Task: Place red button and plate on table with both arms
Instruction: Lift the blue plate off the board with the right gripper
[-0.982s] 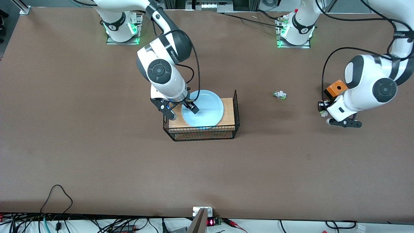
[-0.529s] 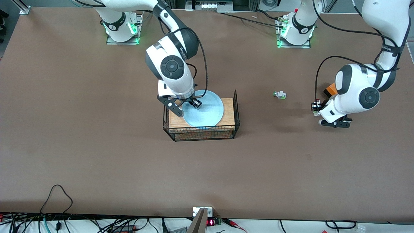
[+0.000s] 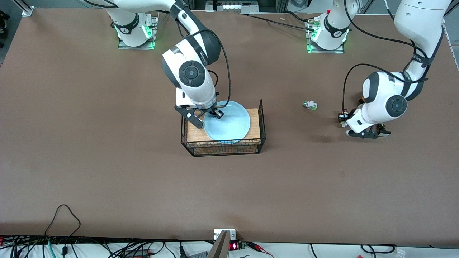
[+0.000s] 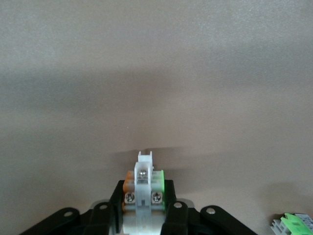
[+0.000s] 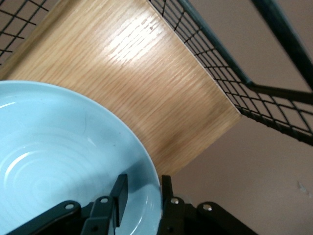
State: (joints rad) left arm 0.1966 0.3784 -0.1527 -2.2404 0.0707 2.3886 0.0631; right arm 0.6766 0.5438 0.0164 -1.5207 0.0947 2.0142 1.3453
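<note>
My right gripper [image 3: 207,119] is at the centre of the front view, its fingers closing across the rim of the plate [image 3: 229,126]. One finger is inside the bowl and one is under the lip, which the right wrist view [image 5: 142,200] shows plainly. The plate [image 5: 58,161] is still over the rack [image 3: 224,147], not on the table [image 3: 107,161].

My left gripper [image 3: 343,120] is low over the table toward the left arm's end, at mid-height in the front view. It is closed on the button [image 3: 341,116], which stands between the fingers in the left wrist view [image 4: 143,188]. The red cap is hidden there. A spare part [image 3: 310,105] lies nearby.

I judge the step in hand to be carrying both things off to bare table. For the plate, I should finish closing, then lift straight up until it clears the wire wall before moving sideways, and keep it level (a rim pinch twists easily). For the button, I should lower until it touches the table, then let go, staying clear of the spare.

Since a second ago, my left gripper has swung toward the middle of the table, and the orange block it hung beside is now covered by the arm. My right wrist has shifted a little over the rack, and the plate has nudged with it.
</note>
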